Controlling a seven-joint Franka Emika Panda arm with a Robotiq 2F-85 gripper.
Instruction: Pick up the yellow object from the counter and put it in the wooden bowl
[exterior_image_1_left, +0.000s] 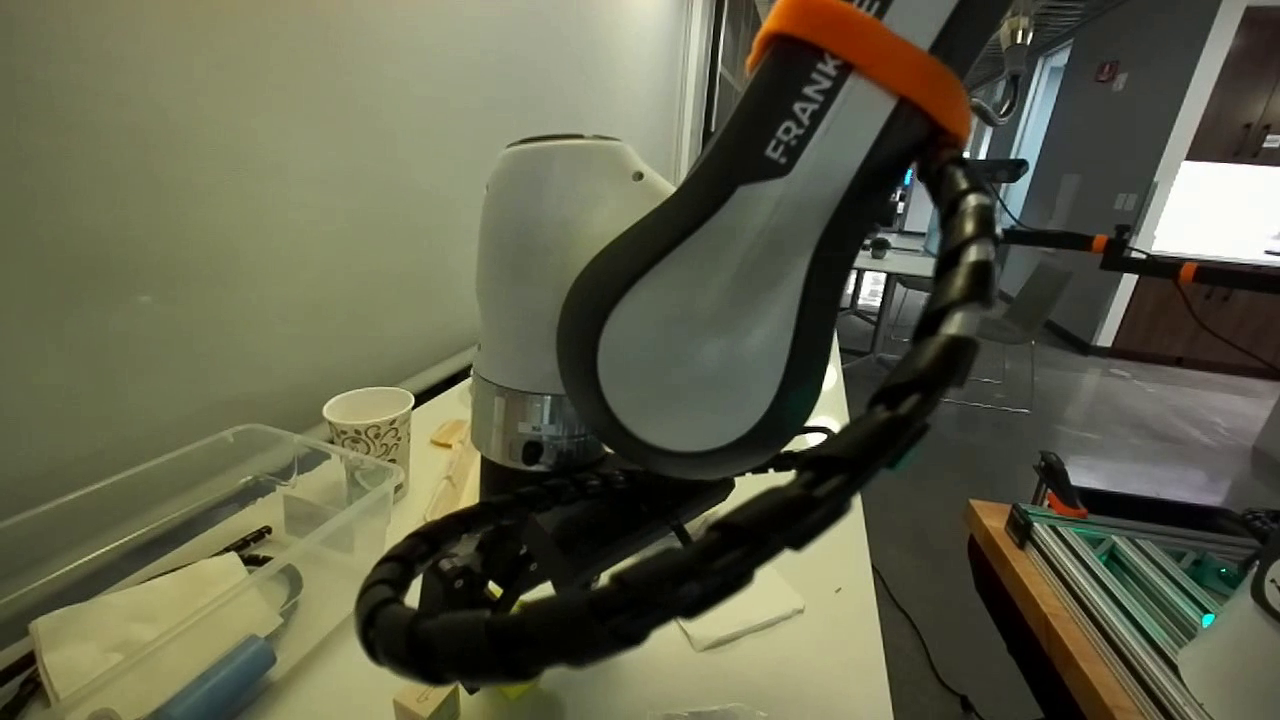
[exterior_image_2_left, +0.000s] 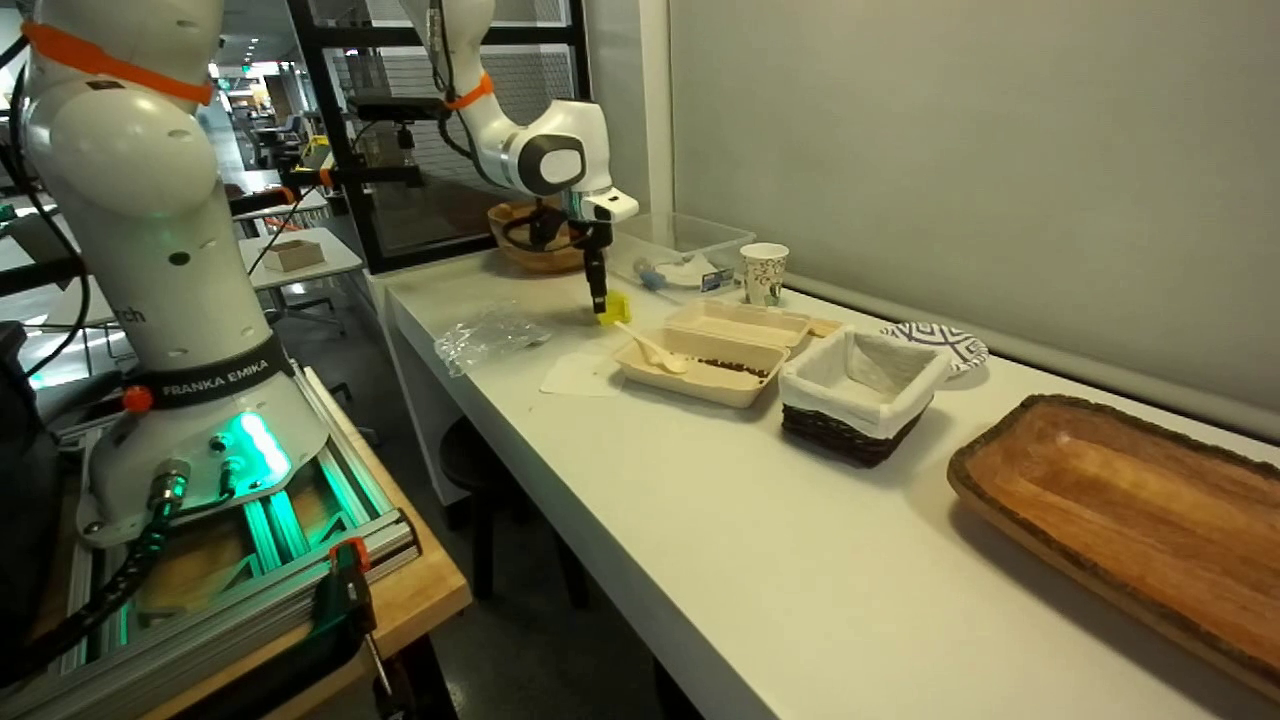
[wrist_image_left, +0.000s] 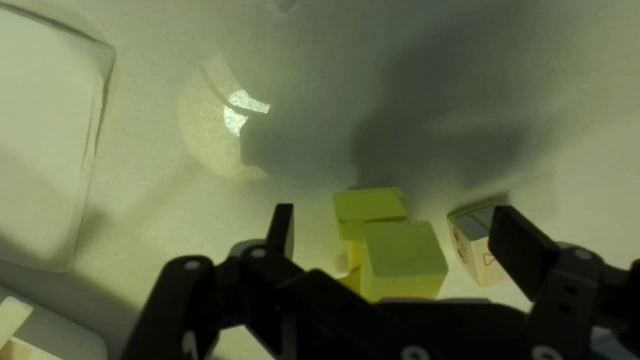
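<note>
Likely pre-grasp: you're holding gripper (wrist_image_left: 394, 220) gaping astride yellow block (wrist_image_left: 403, 252); squeezing next, then wooden bowl (exterior_image_2_left: 543, 260), worktop (exterior_image_2_left: 640, 470) end edge.

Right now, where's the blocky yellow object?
In the wrist view, the yellow object appears right of centre, framed by the open black tool, left of the tan block.

Open gap beside yellow object (wrist_image_left: 395, 250), tan cube (wrist_image_left: 477, 250) crowding opposite side

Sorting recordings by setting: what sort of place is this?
Probably an office or lab space: a Franka Emika arm stands beside a long white counter, with a white table in the background.
</note>
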